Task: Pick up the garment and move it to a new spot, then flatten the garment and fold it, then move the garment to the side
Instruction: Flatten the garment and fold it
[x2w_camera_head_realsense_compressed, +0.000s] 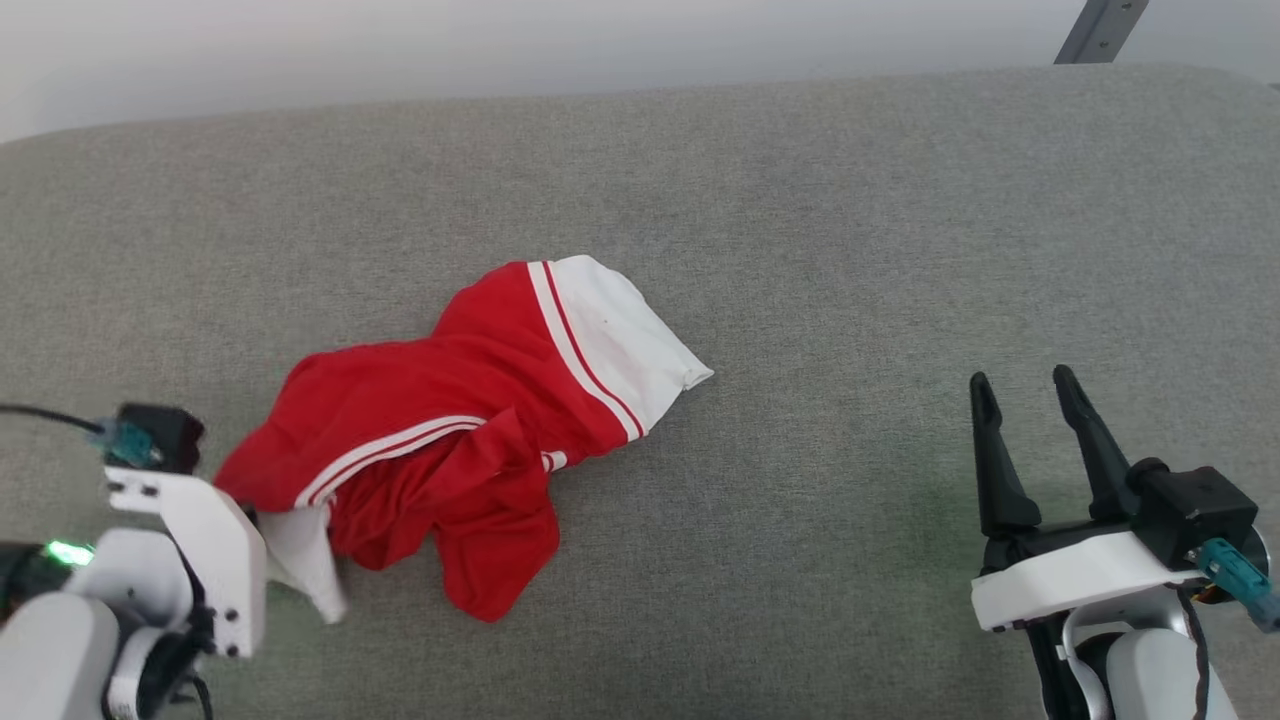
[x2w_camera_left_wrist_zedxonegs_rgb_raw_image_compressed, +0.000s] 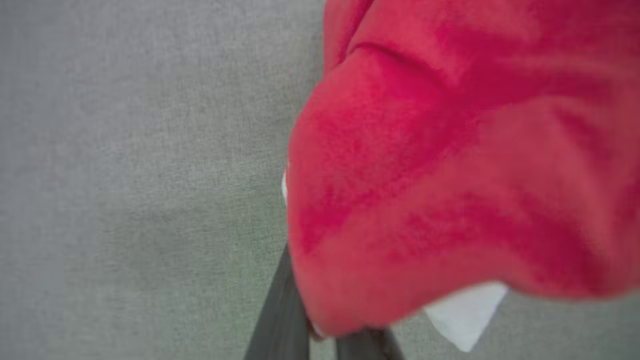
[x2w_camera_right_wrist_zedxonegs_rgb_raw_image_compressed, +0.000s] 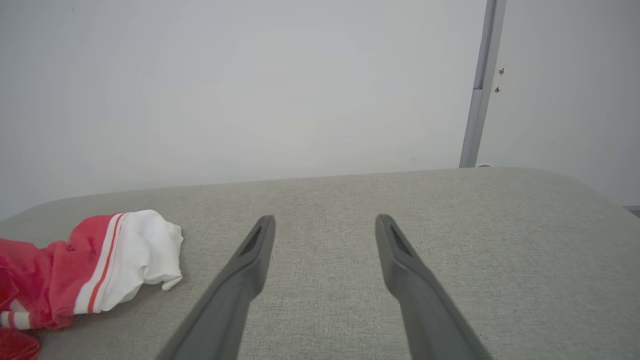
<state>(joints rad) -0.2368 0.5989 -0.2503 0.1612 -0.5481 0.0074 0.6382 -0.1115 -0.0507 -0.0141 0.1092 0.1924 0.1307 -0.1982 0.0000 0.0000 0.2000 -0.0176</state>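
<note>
Lying in a crumpled heap on the grey padded bench (x2w_camera_head_realsense_compressed: 850, 220), the garment (x2w_camera_head_realsense_compressed: 470, 430) is sitting left of the middle. Its wide white band (x2w_camera_head_realsense_compressed: 625, 340) is pointing toward the far right, edged by thin red and white stripes. Another pair of stripes is running across the red folds nearer the robot. A white corner is hanging at the near left end.

The left gripper (x2w_camera_left_wrist_zedxonegs_rgb_raw_image_compressed: 322, 334) is sitting at that near left end. In the left wrist view its two dark fingers (x2w_camera_left_wrist_zedxonegs_rgb_raw_image_compressed: 280, 310) are standing close together, with the red cloth bunched between them and draping over their tips. The gripper seems to be pinching the edge of the garment, though the view is blurred. In the head view the white wrist bracket (x2w_camera_head_realsense_compressed: 215, 540) is covering the fingers, and a green light (x2w_camera_head_realsense_compressed: 68, 552) is glowing on the arm.

The right gripper (x2w_camera_head_realsense_compressed: 1030, 392) is staying well apart from the garment, at the near right of the bench. Its fingers are spread wide with nothing between them, pointing away from the robot. In the right wrist view they are aiming across bare grey fabric toward a pale wall (x2w_camera_right_wrist_zedxonegs_rgb_raw_image_compressed: 250, 90) and a grey metal post (x2w_camera_right_wrist_zedxonegs_rgb_raw_image_compressed: 481, 85). The garment's white band is lying off to their left.
</note>
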